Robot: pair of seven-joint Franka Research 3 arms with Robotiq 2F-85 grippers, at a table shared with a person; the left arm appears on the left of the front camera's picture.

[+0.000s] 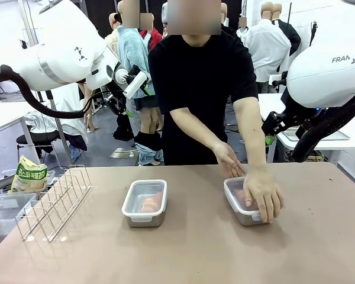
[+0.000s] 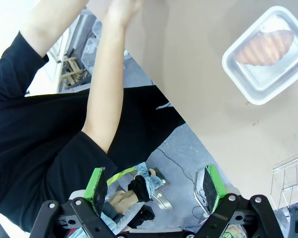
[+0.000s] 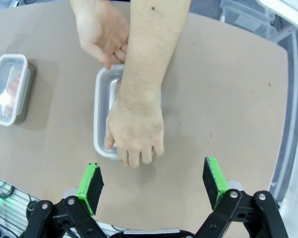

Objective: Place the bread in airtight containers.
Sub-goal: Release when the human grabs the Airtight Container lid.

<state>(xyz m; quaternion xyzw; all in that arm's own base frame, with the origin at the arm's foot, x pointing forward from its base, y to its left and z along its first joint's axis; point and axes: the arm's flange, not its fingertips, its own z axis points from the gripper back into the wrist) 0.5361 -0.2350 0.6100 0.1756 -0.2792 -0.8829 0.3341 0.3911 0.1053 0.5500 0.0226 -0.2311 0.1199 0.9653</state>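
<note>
Two steel containers stand on the brown table. The left container (image 1: pixel 145 203) (image 2: pixel 264 53) (image 3: pixel 9 89) has its translucent lid on, and a golden croissant (image 2: pixel 266 43) shows through it. A person's hand (image 1: pixel 264 195) (image 3: pixel 135 133) presses on the lid of the right container (image 1: pixel 238 204) (image 3: pixel 102 116), with the other hand (image 3: pixel 102 32) at its far edge. Pinkish-brown bread shows faintly inside. My left gripper (image 2: pixel 154 186) is open and empty, high above the table's far edge. My right gripper (image 3: pixel 153 182) is open and empty above the right container.
A wire rack (image 1: pixel 53 201) (image 2: pixel 290 178) lies on the table's left side. Clear plastic bins (image 1: pixel 6 207) and a snack bag (image 1: pixel 29 174) sit beyond the left edge. The person (image 1: pixel 195 89) stands at the far side.
</note>
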